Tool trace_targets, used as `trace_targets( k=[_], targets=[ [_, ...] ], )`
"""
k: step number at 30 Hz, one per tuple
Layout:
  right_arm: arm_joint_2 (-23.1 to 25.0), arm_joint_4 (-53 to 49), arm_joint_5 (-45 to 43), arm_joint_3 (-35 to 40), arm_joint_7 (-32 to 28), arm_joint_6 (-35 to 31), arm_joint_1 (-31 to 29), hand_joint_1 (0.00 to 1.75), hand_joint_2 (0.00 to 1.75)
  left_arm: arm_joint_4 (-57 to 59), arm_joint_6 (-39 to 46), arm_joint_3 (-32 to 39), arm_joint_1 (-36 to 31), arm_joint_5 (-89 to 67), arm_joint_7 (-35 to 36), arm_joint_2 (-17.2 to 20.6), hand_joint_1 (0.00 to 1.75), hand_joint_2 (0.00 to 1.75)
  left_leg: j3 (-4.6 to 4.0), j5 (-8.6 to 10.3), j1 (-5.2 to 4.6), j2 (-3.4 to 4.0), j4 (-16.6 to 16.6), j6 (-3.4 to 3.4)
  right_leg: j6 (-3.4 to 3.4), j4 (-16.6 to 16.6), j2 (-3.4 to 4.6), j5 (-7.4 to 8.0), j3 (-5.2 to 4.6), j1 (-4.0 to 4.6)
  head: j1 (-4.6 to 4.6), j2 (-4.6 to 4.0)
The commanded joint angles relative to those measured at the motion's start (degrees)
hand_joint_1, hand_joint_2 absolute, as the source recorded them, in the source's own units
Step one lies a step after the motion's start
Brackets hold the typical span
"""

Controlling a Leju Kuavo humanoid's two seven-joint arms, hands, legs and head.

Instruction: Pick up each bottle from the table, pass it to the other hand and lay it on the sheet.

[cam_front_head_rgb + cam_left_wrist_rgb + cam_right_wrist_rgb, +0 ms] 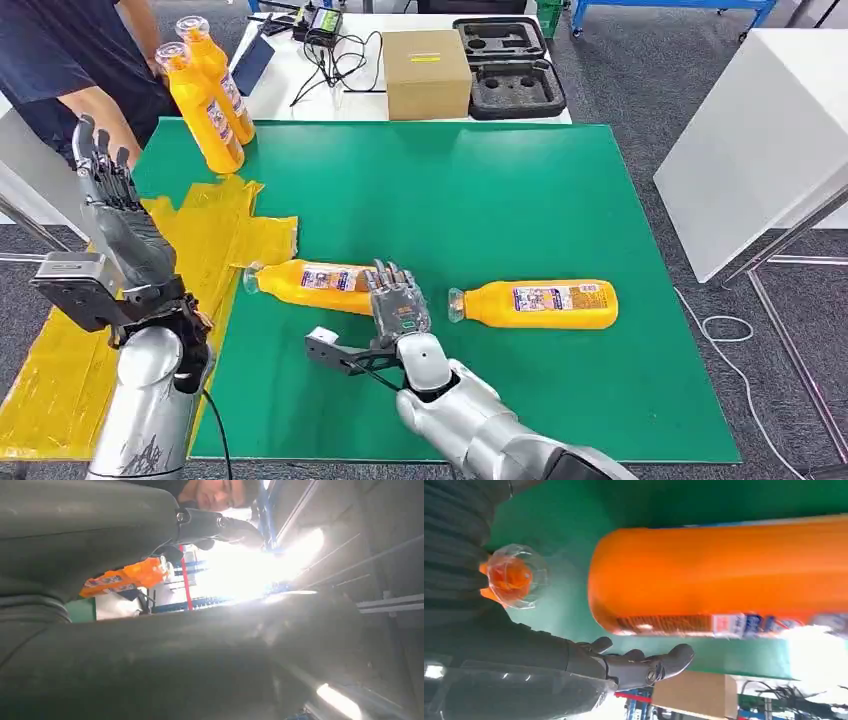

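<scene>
Two orange bottles lie on the green mat. The nearer-left one points its cap at the yellow sheet; the other lies to its right. My right hand sits between them at the left bottle's base end, fingers apart, holding nothing. In the right wrist view that bottle's base looms beside the fingers, and the other bottle's clear cap shows. My left hand is raised over the sheet's left side, fingers spread upward, empty. Two more bottles stand at the mat's back left, one seen as bottle.
A person stands at the back left by the standing bottles. Behind the mat are a cardboard box, a black foam case and cables. A white table stands to the right.
</scene>
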Motion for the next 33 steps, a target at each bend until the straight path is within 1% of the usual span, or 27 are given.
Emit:
trace_targets(
  k=[1,5,12,15,17,19,20,21,25,30,33],
  targets=[
    [-0.5,4.5,1.1,-1.5,1.1,0.9,-2.5,0.0,1.75,-1.3,0.0,1.9,0.5,-0.4,0.8,0.7,0.0,0.0,0.1,-0.02,-0.01,0.01,0.0,-0.06,-0.02,0.0,-0.06,-0.03,0.1,0.0,0.02,0.0],
    [-0.5,3.3,1.6,-2.3,1.3,2.2,-2.8,0.0,1.75,-3.1,-0.7,2.2,1.5,-0.4,1.2,0.9,0.0,0.0,0.04,-0.01,0.0,0.05,0.0,-0.05,-0.02,0.0,0.01,0.0,0.03,0.0,0.02,0.0],
    [-0.5,1.5,1.9,-2.6,0.8,2.2,-3.3,0.0,1.75,-4.6,-1.8,2.6,2.6,-0.5,1.7,0.9,0.0,0.0,0.0,0.0,0.0,0.02,0.0,-0.04,-0.01,0.0,-0.01,0.0,0.0,-0.01,0.02,0.0],
    [-0.5,1.8,2.2,-3.2,1.1,1.6,-3.8,0.0,1.75,-4.1,-2.3,2.5,2.0,-0.4,1.6,0.8,0.0,0.0,0.07,-0.03,0.01,0.03,0.0,-0.08,-0.03,0.0,-0.04,-0.04,0.08,0.0,0.02,0.0],
    [-0.5,2.0,3.1,-4.1,1.2,-0.2,-3.8,0.0,1.75,-3.6,-2.6,2.2,1.5,-0.4,1.6,0.7,0.0,0.0,0.02,0.0,0.01,-0.03,0.0,-0.06,-0.03,0.0,-0.08,-0.02,0.03,0.0,0.0,0.0],
    [-0.5,1.8,3.9,-6.4,-0.2,-2.1,-3.6,0.0,1.75,-2.7,-2.8,1.8,0.9,-0.4,1.6,0.7,0.0,0.0,0.05,-0.02,0.01,-0.05,0.0,-0.07,-0.03,0.0,-0.11,-0.04,0.07,0.01,0.02,0.0],
    [-0.5,1.8,3.9,-6.4,-0.2,-2.1,-3.6,0.0,1.75,-2.7,-2.8,1.8,0.9,-0.4,1.6,0.7,0.0,0.0,0.01,0.01,0.0,-0.05,0.0,-0.05,-0.02,0.0,-0.09,-0.02,0.03,-0.01,0.0,0.0],
    [-0.5,1.3,4.3,-8.0,-1.1,-3.2,-3.3,0.0,0.0,-2.3,-2.9,1.7,0.7,-0.4,1.6,0.6,0.0,0.0,-0.01,0.02,0.0,-0.05,0.0,-0.04,-0.01,0.0,-0.08,0.0,0.01,-0.01,0.02,0.0],
    [-0.5,-0.2,4.7,-9.7,-2.6,-3.6,-2.6,0.0,0.0,-2.7,-3.3,1.7,1.0,-0.3,1.4,0.6,0.0,0.0,0.06,-0.01,0.01,-0.09,0.0,-0.07,-0.02,0.0,-0.16,-0.05,0.09,0.01,0.0,0.0],
    [-0.5,-0.5,5.5,-9.9,-2.2,-3.7,-2.1,0.0,0.0,-3.1,-3.7,1.8,1.8,-0.1,1.2,0.7,0.0,0.0,0.06,0.0,0.0,-0.05,0.0,-0.05,-0.02,0.0,-0.09,-0.02,0.07,0.01,0.02,0.0],
    [-0.5,-0.4,6.8,-11.3,-1.9,-3.9,-1.1,0.0,0.0,-1.8,-4.8,1.5,2.2,0.0,0.3,0.9,0.0,0.0,0.06,0.01,-0.01,-0.05,0.0,-0.04,-0.01,0.0,-0.08,-0.01,0.06,-0.01,0.0,0.0]
  ],
)
